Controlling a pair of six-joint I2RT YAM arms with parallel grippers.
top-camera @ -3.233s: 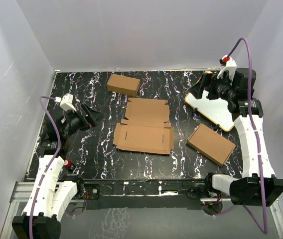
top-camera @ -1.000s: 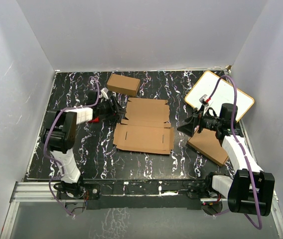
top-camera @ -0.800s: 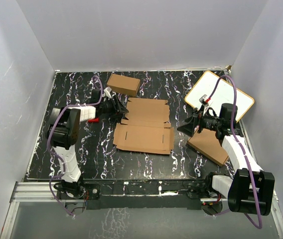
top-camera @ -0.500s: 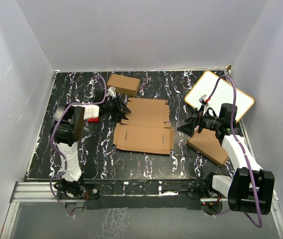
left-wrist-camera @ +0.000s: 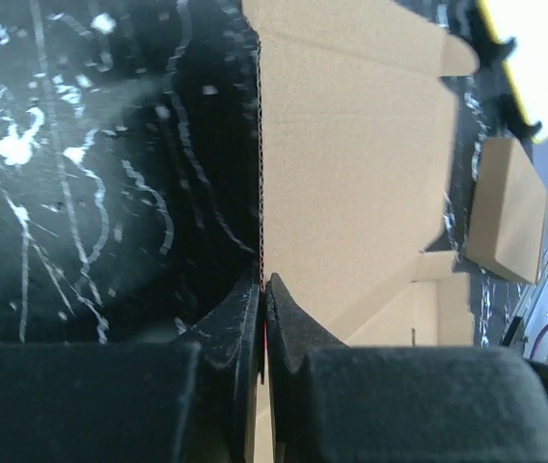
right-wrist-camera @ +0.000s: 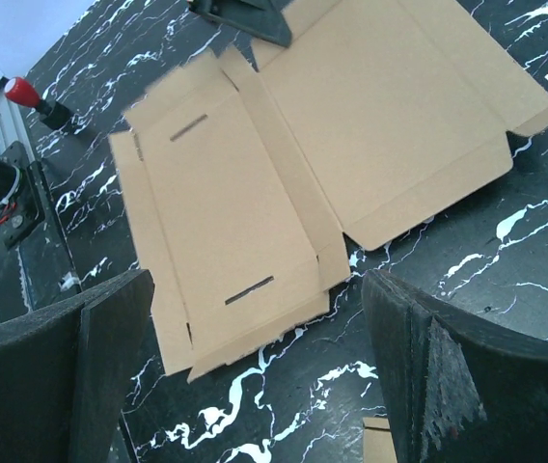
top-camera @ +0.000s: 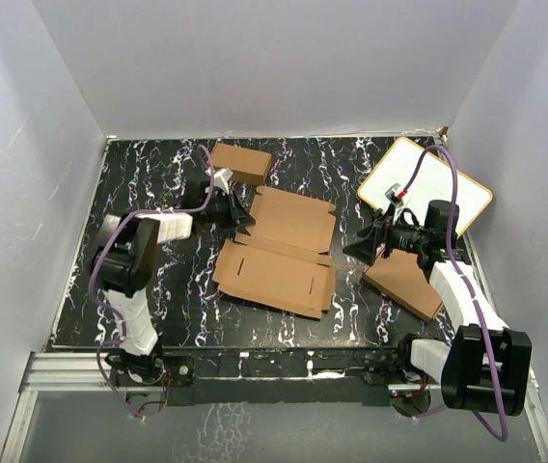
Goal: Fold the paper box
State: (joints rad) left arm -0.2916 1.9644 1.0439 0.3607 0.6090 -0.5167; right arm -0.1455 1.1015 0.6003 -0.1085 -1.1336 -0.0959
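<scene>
On the black marbled table, your left gripper was clamped on an edge of the paper box; your right gripper hung wide open, empty.

Behind paper box, small carton; flat carton right.

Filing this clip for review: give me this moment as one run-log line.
box: unfolded sheet | left pincer: shut on its far-left edge | right pincer: open, off to its right, not touching
</scene>
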